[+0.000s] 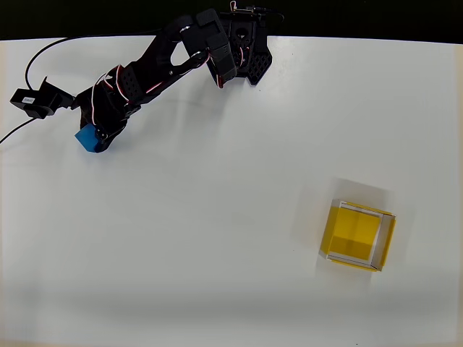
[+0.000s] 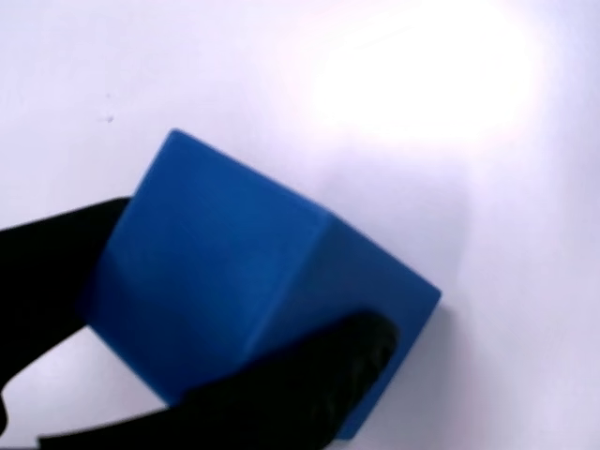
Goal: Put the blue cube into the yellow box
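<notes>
Claw (image 2: 202, 352), wrist view: black fingers (image 2: 309, 389) pressed against the blue cube (image 2: 253, 281) from lower left and lower right, pinching it; cube tilted, centre of frame, white desk (image 2: 469, 187) behind. Overhead view: claw (image 1: 100, 134) at upper left of frame, blue cube (image 1: 87, 138) showing under its tip. Black arm (image 1: 166, 61) runs up to its base at top centre. Yellow box (image 1: 357, 235), lower right of frame, open-topped, well apart from the cube.
</notes>
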Controlling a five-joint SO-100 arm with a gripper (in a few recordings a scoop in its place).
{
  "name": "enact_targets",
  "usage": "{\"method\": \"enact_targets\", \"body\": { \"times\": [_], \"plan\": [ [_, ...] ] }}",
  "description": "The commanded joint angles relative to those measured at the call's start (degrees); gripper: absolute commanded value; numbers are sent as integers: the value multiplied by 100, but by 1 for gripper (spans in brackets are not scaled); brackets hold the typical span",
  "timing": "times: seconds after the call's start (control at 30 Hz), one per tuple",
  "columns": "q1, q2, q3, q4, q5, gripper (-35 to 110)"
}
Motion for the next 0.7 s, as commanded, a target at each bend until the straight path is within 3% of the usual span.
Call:
{"method": "enact_targets", "body": {
  "times": [0.0,0.3,0.67],
  "plan": [
    [-62,519,-202,-281,-53,17],
    [-1257,2197,0,-624,773,16],
    [-4122,4456,439,-1292,1468,17]
  ]
}}
